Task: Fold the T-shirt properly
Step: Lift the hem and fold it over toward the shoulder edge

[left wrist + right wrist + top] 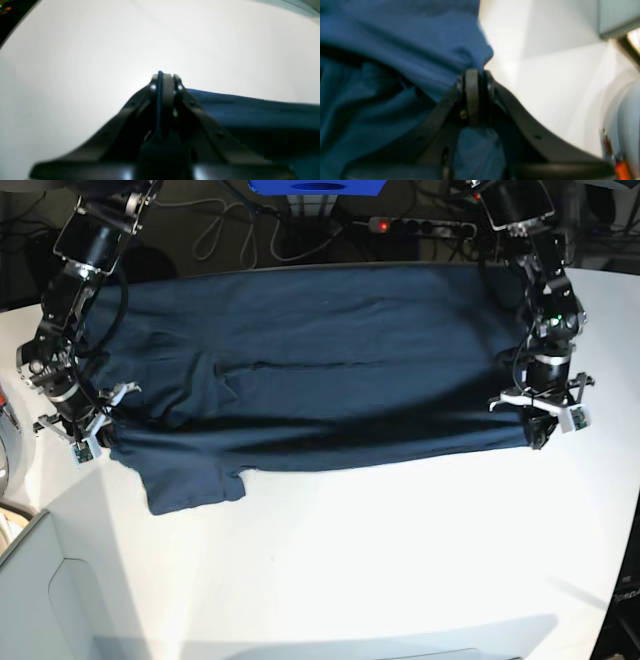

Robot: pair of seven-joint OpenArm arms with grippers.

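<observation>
Pinching a thin edge of the T-shirt (250, 107) between clenched fingers (153, 87), the left gripper (163, 75) holds one end of the cloth; the right gripper (476, 72) is clamped on the opposite end. Stretched between both, the navy T-shirt lies across the far half of the white table (400, 560).

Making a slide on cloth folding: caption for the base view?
Both grippers, left and right, pinch opposite ends of the T-shirt on the table.
</observation>
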